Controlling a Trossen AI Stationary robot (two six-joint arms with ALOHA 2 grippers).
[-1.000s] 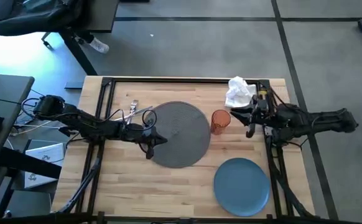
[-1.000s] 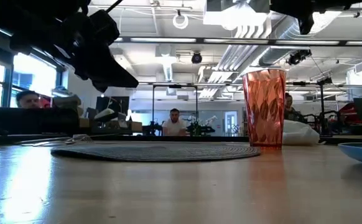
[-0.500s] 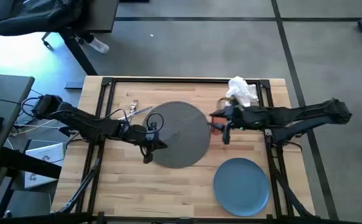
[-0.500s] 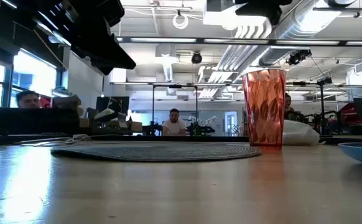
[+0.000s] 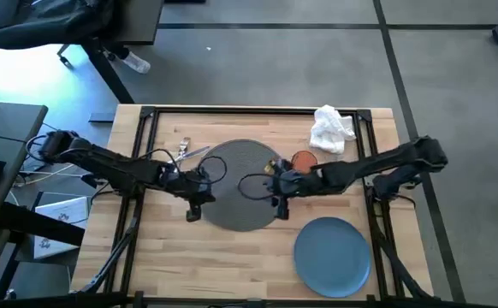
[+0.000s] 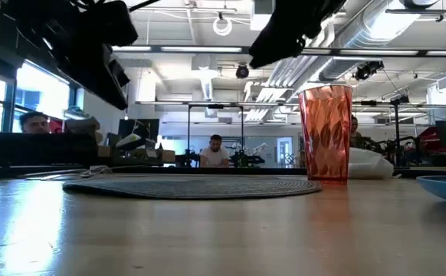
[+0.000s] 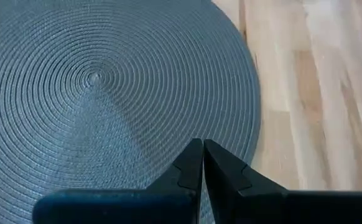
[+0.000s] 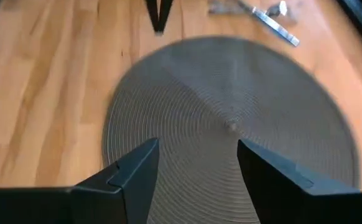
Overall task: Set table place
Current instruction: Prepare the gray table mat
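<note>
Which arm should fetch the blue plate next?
Right, probably. The right gripper hangs open over the placemat's right edge, on the blue plate's side. The left gripper, shut, sits at the placemat's left edge, farther off.

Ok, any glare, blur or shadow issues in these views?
High view: bluish glare at the left edge. Low view: bright window on the left, near table soft. Right wrist view: placemat and cutlery slightly blurred. Left wrist view: sharp, with a shadow falling across the placemat.

Orange tumbler (image 5: pixel 305 160) stood upright, crumpled white cloth (image 5: pixel 330 129) behind it, blue plate (image 5: pixel 332 256) near front edge, cutlery (image 5: pixel 187 153) far left
</note>
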